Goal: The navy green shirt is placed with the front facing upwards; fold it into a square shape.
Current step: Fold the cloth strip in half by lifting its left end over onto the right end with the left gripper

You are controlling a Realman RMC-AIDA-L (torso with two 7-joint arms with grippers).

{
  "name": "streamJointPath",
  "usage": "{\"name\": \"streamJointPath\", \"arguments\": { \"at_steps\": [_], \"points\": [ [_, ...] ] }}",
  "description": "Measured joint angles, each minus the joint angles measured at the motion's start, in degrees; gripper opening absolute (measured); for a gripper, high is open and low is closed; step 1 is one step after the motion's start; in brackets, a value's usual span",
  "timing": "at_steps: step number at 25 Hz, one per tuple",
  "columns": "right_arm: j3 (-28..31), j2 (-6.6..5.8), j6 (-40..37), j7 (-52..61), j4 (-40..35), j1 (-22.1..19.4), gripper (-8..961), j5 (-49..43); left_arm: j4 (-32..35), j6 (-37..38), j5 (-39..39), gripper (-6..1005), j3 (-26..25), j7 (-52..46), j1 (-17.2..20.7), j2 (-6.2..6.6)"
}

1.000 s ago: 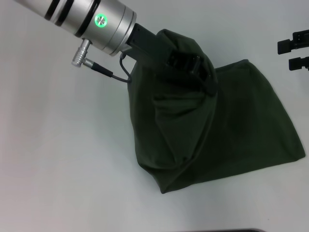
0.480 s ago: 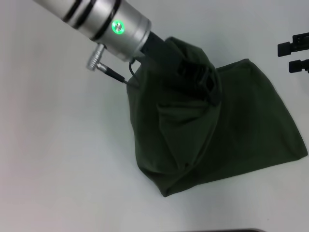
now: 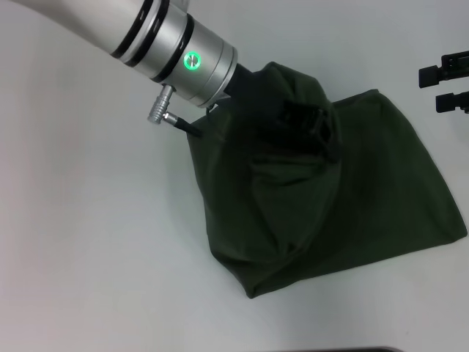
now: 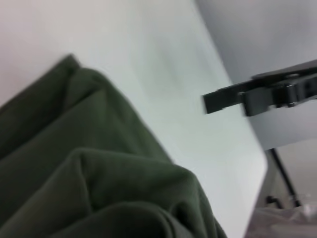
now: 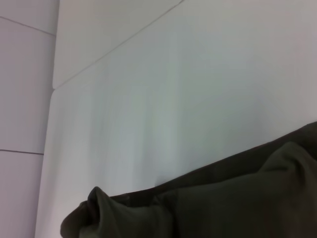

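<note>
The navy green shirt (image 3: 366,191) lies bunched on the white table (image 3: 88,242), its plain dark side showing and no lettering in sight. My left gripper (image 3: 304,121) reaches in from the upper left and is shut on a raised fold of the shirt, which drapes over and partly hides its black fingers. That fold hangs down as a ridge over the flat part. The left wrist view shows shirt folds (image 4: 99,168) close up. My right gripper (image 3: 443,86) stays open at the far right edge, apart from the shirt. The right wrist view catches the shirt's edge (image 5: 237,198).
White tabletop surrounds the shirt on the left and front. A black cable and silver plug (image 3: 163,111) hang from the left wrist by the shirt's left edge. In the left wrist view a right gripper finger (image 4: 233,96) juts over the table's far edge.
My left arm has pushed further in to the right and down, carrying the raised fold a little rightward. The right gripper has not moved.
</note>
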Motion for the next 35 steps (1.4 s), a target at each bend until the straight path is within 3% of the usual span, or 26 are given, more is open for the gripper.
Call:
{"name": "streamJointPath", "arguments": {
  "at_steps": [7, 30, 35],
  "points": [
    [0.0, 0.02, 0.8, 0.2, 0.3, 0.0, 789, 0.0, 0.4, 0.0, -4.8, 39, 2.7, 0.8, 0.8, 0.02],
    [0.0, 0.01, 0.8, 0.1, 0.6, 0.1, 776, 0.0, 0.8, -1.4, -5.2, 40, 3.9, 0.9, 0.5, -0.06],
    [-0.1, 0.02, 0.8, 0.1, 0.6, 0.1, 773, 0.0, 0.7, -4.8, -5.0, 39, 10.7, 0.6, -0.1, -0.05]
  ]
}}
